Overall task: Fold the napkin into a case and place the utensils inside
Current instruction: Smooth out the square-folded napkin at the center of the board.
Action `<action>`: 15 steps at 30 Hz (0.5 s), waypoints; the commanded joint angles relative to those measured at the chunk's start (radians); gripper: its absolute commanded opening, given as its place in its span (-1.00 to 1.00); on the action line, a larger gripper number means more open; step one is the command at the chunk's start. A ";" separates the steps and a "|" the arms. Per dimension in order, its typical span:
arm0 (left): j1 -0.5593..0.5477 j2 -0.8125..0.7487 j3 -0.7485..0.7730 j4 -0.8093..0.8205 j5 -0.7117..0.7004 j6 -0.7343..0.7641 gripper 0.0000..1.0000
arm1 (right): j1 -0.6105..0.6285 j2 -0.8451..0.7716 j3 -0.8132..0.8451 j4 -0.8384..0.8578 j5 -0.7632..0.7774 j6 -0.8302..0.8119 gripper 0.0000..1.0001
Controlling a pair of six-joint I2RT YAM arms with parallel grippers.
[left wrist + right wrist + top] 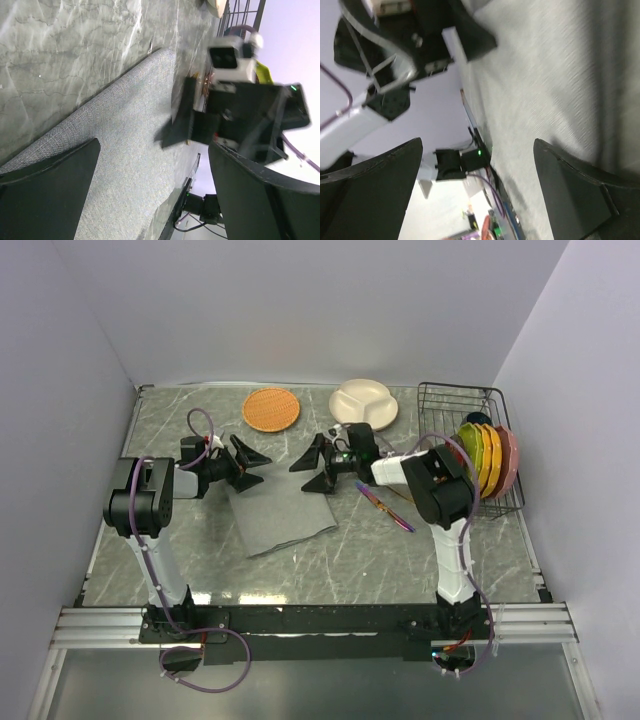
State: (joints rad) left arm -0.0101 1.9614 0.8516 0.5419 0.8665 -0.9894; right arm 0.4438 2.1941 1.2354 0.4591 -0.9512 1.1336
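The soft plain grey fabric napkin [283, 516] is lying flat on the grey marble-look tabletop [380, 560], roughly in the middle between the two arms. It's not a case yet, just a flattish oblong sheet. In the left wrist view its far edge looks a bit thick and rounded, so it might already be doubled over once, but that's hard to call.

Handling-wise it should be light and floppy with zero stiffness, so it'll sag and drag anywhere it isn't held. Best bet is probably pinching the two far corners, one per tool, and carrying that edge over evenly, otherwise the fold goes crooked. The weave looks grippy enough, so slipping shouldn't be a worry. It's thin cloth on a hard top though, so the fingers would have to go right down to catch the edge.

The left tool [256, 468] and right tool [306, 474] are both spread wide, holding nothing. They hover over the napkin's far edge, facing each other, near but apart.

Just right of the cloth, not touching it, lies the slim iridescent purple metal knife [386, 508]. A thin gold glint beside it may be the spoon, too small to tell.

Farther back are a round orange woven mat [271, 409] and a cream divided plate [365, 402]. At the right, a black wire rack [450, 400] holds coloured plates [488, 458] on edge.
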 commanded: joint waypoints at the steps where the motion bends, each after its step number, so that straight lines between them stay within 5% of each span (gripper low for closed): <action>1: -0.004 0.007 -0.017 -0.022 -0.057 0.035 0.99 | 0.059 -0.142 -0.031 0.041 -0.034 -0.052 1.00; 15: -0.008 0.019 -0.014 -0.053 -0.064 0.067 0.99 | 0.095 0.032 -0.160 0.371 -0.043 0.244 1.00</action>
State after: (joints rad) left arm -0.0147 1.9614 0.8513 0.5419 0.8665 -0.9802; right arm 0.5690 2.1731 1.1191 0.7002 -0.9874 1.2930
